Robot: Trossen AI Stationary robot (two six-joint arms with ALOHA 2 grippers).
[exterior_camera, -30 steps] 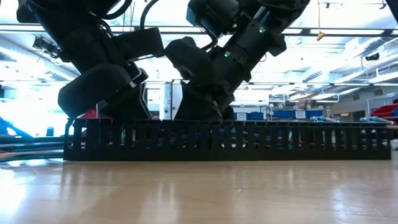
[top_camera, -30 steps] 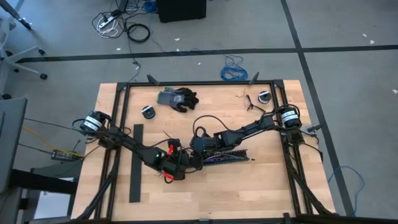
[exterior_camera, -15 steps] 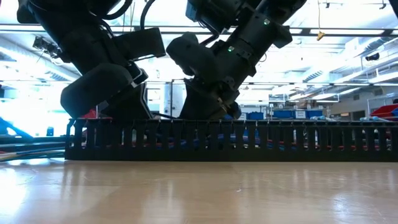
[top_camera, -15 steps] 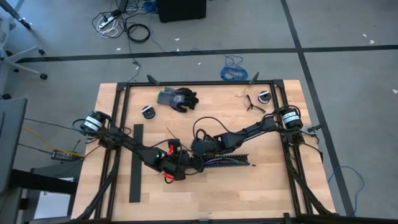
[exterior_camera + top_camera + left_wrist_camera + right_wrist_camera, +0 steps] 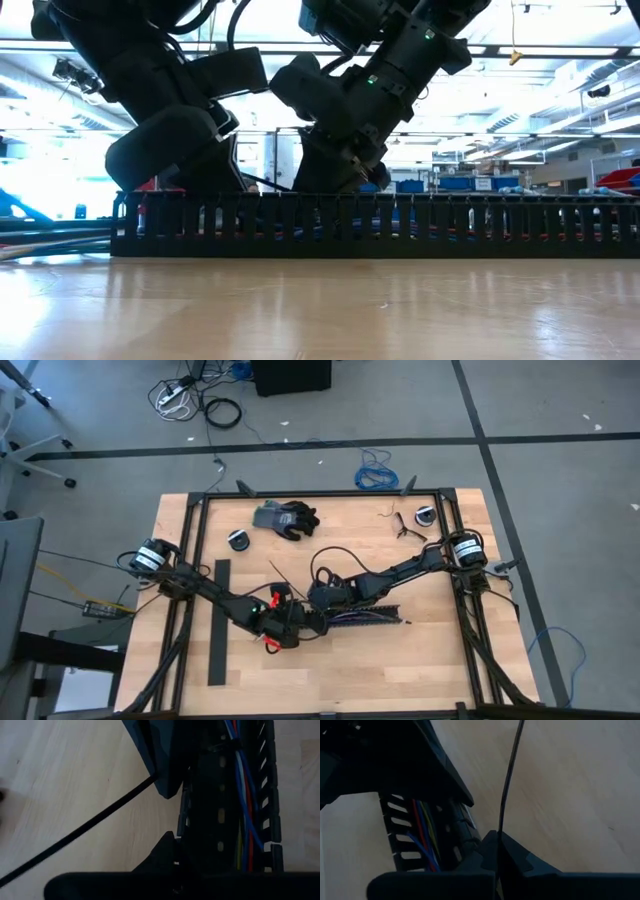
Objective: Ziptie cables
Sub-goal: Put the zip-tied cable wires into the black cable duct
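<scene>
Two hands pressed together over cables (image 5: 365, 617) on pale wood table (image 5: 420, 660), grey taped floor (image 5: 560, 510).

Looks like a robotics lab or workshop. Blue bins (image 5: 455, 184) are sitting on shelves under ceiling strip lights (image 5: 560, 130). Cords (image 5: 195, 402) are lying around the taped floor (image 5: 300, 444).

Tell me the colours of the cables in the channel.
Blue, white, red and yellow cables; the left wrist view shows them best.

Backlit low view, dim wrist views.
</scene>
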